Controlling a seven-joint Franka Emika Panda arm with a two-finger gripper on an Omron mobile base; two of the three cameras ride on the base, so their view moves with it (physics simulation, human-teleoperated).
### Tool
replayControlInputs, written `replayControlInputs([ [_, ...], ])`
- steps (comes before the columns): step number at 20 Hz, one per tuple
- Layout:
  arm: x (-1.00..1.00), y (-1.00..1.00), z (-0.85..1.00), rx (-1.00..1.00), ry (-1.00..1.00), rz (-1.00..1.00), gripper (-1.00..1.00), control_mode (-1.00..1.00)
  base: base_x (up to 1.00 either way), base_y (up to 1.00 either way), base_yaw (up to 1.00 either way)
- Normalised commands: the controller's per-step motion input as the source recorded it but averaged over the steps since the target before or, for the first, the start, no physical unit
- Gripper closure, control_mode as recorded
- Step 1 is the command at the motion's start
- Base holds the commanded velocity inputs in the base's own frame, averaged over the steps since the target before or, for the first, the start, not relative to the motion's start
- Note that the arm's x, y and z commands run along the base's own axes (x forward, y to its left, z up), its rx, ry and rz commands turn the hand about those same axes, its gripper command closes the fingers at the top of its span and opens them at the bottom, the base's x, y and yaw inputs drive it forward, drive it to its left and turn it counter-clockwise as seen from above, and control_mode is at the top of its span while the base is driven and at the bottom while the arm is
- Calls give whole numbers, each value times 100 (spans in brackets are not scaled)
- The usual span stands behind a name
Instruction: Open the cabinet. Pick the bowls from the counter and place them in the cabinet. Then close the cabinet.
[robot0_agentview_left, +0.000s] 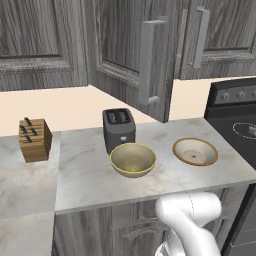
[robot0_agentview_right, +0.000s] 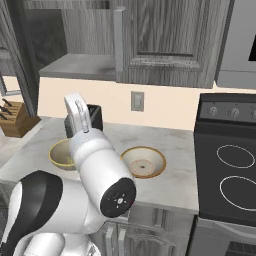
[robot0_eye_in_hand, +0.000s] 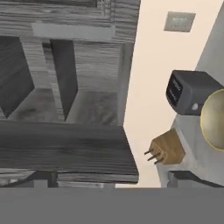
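Left base view: the olive-yellow bowl (robot0_agentview_left: 133, 159) sits empty near the counter's (robot0_agentview_left: 85, 175) front edge, just in front of the dark toaster (robot0_agentview_left: 119, 130). The tan-rimmed bowl (robot0_agentview_left: 195, 151) sits empty toward the stovetop (robot0_agentview_left: 235, 122) end. The cabinet (robot0_agentview_left: 135, 55) door stands swung open above.

Right base view: both bowls rest on the counter; the cabinet's grey shelf (robot0_agentview_right: 80, 66) lies bare.

Hand view: the shelf, knife block (robot0_eye_in_hand: 167, 148) and toaster show; the claw's jaws stand wide apart, holding nothing.
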Motion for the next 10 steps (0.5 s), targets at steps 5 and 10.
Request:
replayControlInputs([
  [5, 57, 8, 24, 1, 1, 13, -100, -100, 0, 0, 0],
  [10, 31, 6, 14, 0, 0, 22, -100, -100, 0, 0, 0],
])
